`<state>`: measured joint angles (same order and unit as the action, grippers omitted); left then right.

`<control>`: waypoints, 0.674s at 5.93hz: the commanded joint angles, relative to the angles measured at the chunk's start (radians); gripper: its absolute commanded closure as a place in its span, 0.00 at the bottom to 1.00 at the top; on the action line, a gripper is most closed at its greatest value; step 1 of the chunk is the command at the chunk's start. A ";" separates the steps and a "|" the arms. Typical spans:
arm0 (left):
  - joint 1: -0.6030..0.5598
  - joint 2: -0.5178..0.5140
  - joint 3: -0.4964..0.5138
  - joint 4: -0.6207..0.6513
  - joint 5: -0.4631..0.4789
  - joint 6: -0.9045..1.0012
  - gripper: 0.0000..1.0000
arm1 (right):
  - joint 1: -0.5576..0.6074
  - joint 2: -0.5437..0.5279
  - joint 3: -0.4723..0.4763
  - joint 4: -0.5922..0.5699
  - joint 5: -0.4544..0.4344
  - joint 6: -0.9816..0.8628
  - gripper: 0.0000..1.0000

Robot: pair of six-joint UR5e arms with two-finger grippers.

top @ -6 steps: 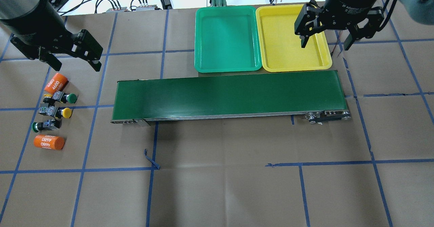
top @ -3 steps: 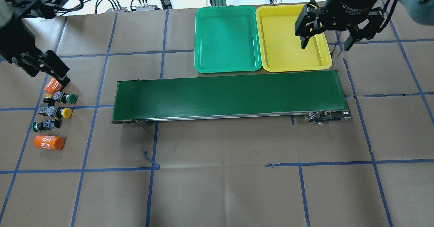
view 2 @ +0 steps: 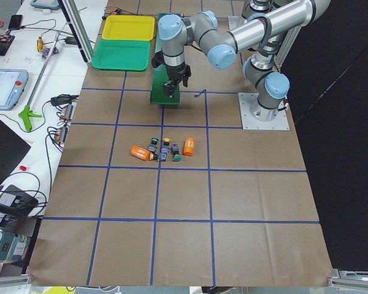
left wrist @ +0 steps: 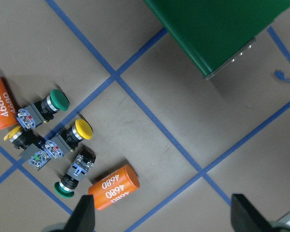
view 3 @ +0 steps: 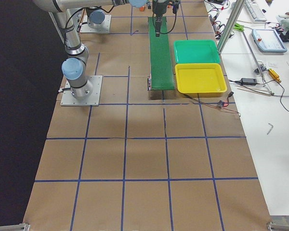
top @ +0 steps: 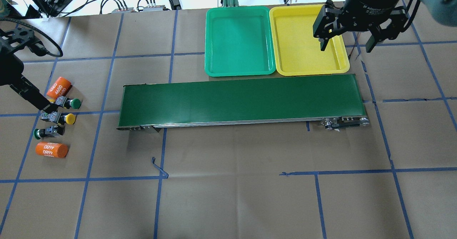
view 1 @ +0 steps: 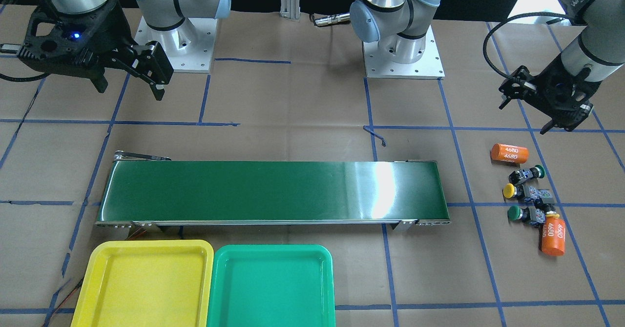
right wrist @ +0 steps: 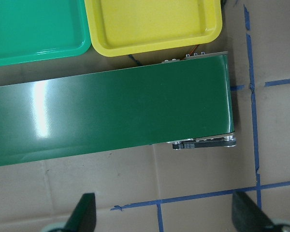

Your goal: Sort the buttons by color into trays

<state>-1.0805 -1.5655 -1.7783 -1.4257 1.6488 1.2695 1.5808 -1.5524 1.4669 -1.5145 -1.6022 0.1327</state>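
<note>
At the left end of the table we find all four buttons lying on their sides in one tight cluster: a green-capped button [top: 70, 103], a yellow-capped button [top: 67, 118], a second green-capped button [top: 43, 133], and a fourth button [left wrist: 11, 136] showing only its yellow cap behind the others' bodies. A far orange cylinder [top: 58, 87] and a near orange cylinder [top: 51, 149] bracket them; we take these for decoys to leave alone. Our left gripper [left wrist: 162, 208] hangs above this group with its fingers spread wide and nothing between them, which reads to us as lining up for a first pick. The crowding matters, since the fingers need a gap around one body without nudging its neighbours. Running rightward is the dark green conveyor belt [top: 239, 101], and just beyond its right half the green tray [top: 237, 41] and yellow tray [top: 296, 55] sit side by side, no button in either. Our right gripper [top: 346, 45] waits high over the belt's right end, fingers likewise apart and empty, probably placed to lift arriving buttons into the matching tray.
</note>
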 commanded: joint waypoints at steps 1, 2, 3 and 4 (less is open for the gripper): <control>0.063 -0.028 -0.076 0.135 0.003 0.382 0.02 | 0.001 0.000 0.000 0.000 -0.004 -0.001 0.00; 0.089 -0.039 -0.102 0.149 0.003 0.501 0.02 | 0.001 0.000 0.000 0.000 -0.004 0.001 0.00; 0.138 -0.048 -0.127 0.160 -0.001 0.636 0.02 | -0.001 0.000 0.001 0.002 -0.005 0.001 0.00; 0.155 -0.076 -0.138 0.207 0.005 0.791 0.02 | 0.001 0.000 0.001 0.002 -0.005 0.001 0.00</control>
<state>-0.9489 -1.6203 -1.9014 -1.2539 1.6505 1.9191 1.5810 -1.5524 1.4676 -1.5129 -1.6072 0.1334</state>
